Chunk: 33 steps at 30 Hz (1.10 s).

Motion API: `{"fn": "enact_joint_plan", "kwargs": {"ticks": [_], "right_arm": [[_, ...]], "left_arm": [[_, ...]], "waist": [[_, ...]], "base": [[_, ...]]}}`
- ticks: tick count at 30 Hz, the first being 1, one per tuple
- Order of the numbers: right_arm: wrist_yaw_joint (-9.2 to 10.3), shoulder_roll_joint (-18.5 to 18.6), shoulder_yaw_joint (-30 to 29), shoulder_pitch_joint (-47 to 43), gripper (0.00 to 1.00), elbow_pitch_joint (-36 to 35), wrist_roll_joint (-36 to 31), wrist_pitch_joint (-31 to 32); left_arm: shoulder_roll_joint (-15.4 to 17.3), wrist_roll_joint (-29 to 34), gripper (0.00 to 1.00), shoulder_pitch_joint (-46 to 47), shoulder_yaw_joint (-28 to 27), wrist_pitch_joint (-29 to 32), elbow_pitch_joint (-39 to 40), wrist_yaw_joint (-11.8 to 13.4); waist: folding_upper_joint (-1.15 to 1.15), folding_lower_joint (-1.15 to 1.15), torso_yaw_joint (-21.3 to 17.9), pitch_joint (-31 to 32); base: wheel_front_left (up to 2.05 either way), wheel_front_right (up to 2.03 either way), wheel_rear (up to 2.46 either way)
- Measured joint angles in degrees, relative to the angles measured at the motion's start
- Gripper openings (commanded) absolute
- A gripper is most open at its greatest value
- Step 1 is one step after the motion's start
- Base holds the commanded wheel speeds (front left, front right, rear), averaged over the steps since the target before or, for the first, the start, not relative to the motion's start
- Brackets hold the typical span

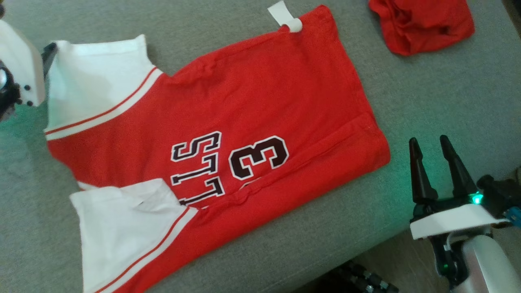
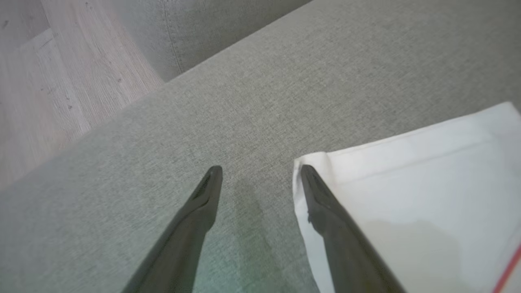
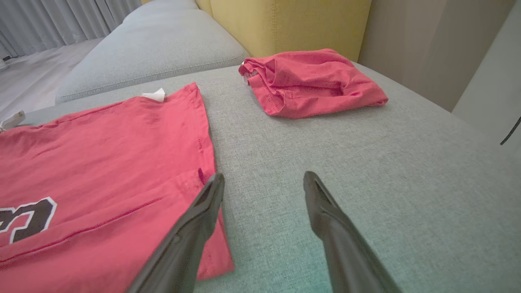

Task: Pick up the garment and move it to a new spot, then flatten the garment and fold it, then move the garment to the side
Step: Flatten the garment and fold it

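1. While the garment (image 1: 252,106) lies spread flat on the grey sofa cushion (image 1: 439,101), both grippers are empty.
2. Left gripper (image 2: 260,169): fingers apart, one fingertip over the white sleeve (image 2: 407,183) corner.
3. Right gripper (image 1: 429,139): fingers apart, near the hem.
4. Second red garment (image 1: 421,24) sits bunched, well apart.

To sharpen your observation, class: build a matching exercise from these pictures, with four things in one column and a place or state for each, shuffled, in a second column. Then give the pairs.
Column one
1. numbered jersey
2. second red garment
3. white label
4. right end effector

Column two
A. open, beside the jersey's hem
B. bundled, apart from the jersey
C. spread out, number showing
D. sticking out from the jersey's far edge

Pairs: 1-C, 2-B, 3-D, 4-A
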State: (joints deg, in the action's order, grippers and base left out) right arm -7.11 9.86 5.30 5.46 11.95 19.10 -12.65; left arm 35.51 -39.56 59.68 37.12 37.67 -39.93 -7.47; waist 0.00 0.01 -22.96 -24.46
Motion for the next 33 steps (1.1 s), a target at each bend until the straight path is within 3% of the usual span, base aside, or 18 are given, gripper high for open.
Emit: {"fn": "enact_joint_plan", "kwargs": {"ticks": [10,13,20,26,33], "right_arm": [[0.00,-0.1,0.4,1.9,1.00,1.7,1.1,-1.2],[0.00,-0.1,0.2,2.1,1.00,1.8,1.1,-1.3],[0.00,-0.1,-0.1,2.3,1.00,2.1,0.8,-1.6],[0.00,1.0,0.7,6.2,1.00,2.1,0.4,-1.5],[0.00,5.9,5.2,20.7,1.00,7.3,5.6,10.7]], "left_arm": [[0.1,-2.5,1.00,0.5,0.3,1.5,-0.5,0.4],[0.3,-4.3,0.02,0.5,1.3,3.3,1.1,0.3],[0.6,-9.4,0.00,0.2,1.6,5.3,4.5,-0.1],[0.4,-7.6,0.00,0.1,2.2,-2.0,6.5,-0.1],[-0.7,-6.2,0.00,2.0,7.6,-8.6,10.1,-0.1]], "waist": [[0.00,-0.01,-1.9,-1.9],[0.00,-0.01,-1.7,-2.0],[0.00,-0.01,-0.7,-2.3],[0.00,-0.01,1.4,-1.7],[0.00,-0.01,6.6,0.1]], "base": [[0.00,0.00,0.00],[0.00,0.00,0.00],[0.00,0.00,0.00],[0.00,0.00,0.00],[0.00,0.00,0.00]]}}
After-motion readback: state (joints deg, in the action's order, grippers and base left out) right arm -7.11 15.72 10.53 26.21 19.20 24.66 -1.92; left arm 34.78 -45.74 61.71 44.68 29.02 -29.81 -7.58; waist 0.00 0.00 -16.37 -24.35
